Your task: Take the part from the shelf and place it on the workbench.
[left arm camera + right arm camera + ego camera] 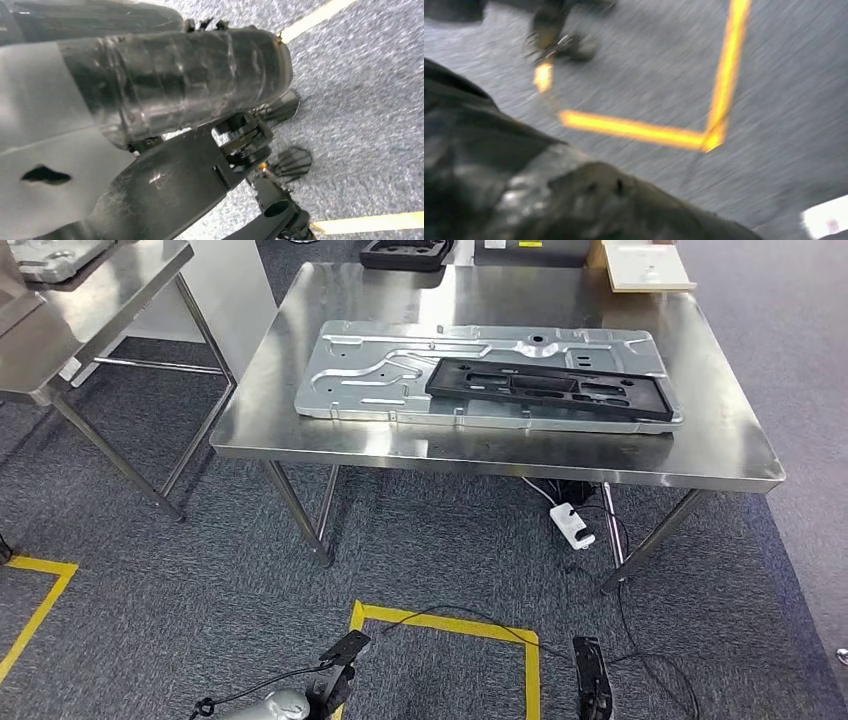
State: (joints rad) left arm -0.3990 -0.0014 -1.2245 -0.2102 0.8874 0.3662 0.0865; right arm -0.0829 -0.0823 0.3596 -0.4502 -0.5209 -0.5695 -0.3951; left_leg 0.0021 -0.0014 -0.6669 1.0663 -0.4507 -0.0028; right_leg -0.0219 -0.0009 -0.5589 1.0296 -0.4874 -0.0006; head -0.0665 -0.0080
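A long black plastic part [548, 388] lies flat on a stamped silver metal plate [400, 370], which rests on the steel workbench [720, 445] in front of me. Both arms hang low, well short of the bench's front edge. My left hand [338, 668] is near the floor with nothing in it, and in the left wrist view its taped thumb [175, 85] and dark fingers [250, 140] are spread over carpet. My right hand [592, 680] hangs straight and holds nothing. The right wrist view is blurred, showing the hand's cover [549, 200] above carpet.
A second steel table [90, 300] stands at the left. A black tray [405, 252] and a pale board [648, 265] sit at the bench's far edge. A white power strip [572, 524] and cables lie under the bench. Yellow tape [450, 625] marks the carpet.
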